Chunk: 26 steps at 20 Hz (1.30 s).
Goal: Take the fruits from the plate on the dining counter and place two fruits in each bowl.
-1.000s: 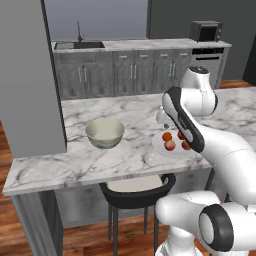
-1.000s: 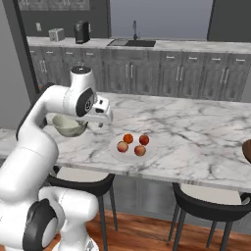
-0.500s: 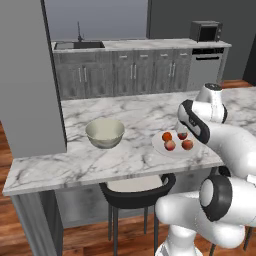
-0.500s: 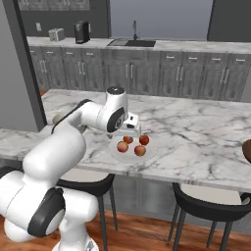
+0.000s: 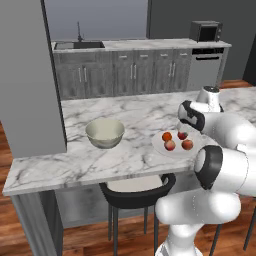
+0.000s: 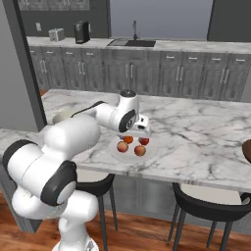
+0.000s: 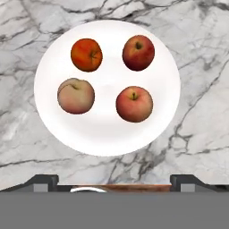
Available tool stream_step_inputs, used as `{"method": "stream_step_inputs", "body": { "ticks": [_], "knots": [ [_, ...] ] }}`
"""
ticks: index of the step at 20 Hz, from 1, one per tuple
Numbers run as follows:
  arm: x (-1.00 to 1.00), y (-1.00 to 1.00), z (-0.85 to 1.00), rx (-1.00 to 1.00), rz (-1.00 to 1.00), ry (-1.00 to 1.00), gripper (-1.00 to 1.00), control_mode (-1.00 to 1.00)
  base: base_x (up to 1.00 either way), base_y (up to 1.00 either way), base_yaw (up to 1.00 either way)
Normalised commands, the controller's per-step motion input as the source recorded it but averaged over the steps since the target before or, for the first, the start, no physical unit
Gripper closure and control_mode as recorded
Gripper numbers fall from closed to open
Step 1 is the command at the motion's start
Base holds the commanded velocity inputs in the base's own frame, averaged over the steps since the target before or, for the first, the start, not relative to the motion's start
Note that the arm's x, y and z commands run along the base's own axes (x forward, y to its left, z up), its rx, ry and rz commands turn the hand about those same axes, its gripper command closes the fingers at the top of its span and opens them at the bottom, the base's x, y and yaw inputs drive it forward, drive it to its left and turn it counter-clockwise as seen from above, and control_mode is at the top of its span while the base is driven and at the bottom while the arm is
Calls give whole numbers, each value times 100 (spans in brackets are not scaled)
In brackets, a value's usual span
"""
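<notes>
In the hand view the two dark fingers [image 7: 44, 181] rise at the lower left and lower right, set wide apart with nothing between them and touching nothing. They hover above the near rim of the white plate [image 7: 107, 134], which sits in the middle of the frame on the grey-veined marble bench [image 7: 201, 129].

This view alone shows all four fruits apart from each other: an orange-red one [image 7: 86, 54] at upper left, a dark red apple [image 7: 138, 53] at upper right, a pale peach-like one [image 7: 76, 95] at lower left and a red apple [image 7: 134, 104] at lower right. None touches another.

The left base view shows what the hand view leaves out: the pale cream-green bowl [image 5: 105, 133] at middle left on the bench, well apart from the plate at centre right, with the white arm's wrist bent over the plate's far side.

The right base view shows the plate in the centre under the hand, and the edge of a dark brown bowl [image 6: 246, 150] at the far right, well apart from it. One plate, four fruits and two bowls in all.
</notes>
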Motion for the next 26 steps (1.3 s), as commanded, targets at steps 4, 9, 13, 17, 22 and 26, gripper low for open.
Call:
{"method": "stream_step_inputs", "body": {
  "ticks": [4, 9, 13, 17, 22, 26],
  "knots": [
    [48, -1, -49, -3, 0, 5, -100, -100, 0, 0, 0],
    [32, -14, -44, 0, 0, 2, -100, -100, 0, 0, 0],
    [7, -9, -22, 0, 0, 3, -100, -100, 0, 0, 0],
    [5, 0, -33, 0, 0, 5, -100, -100, 0, 0, 0],
    [12, -4, -33, 0, 0, 2, -100, -100, 0, 0, 0],
    [7, -9, -29, 0, 0, 0, -100, -100, 0, 0, 0]
  ]
}}
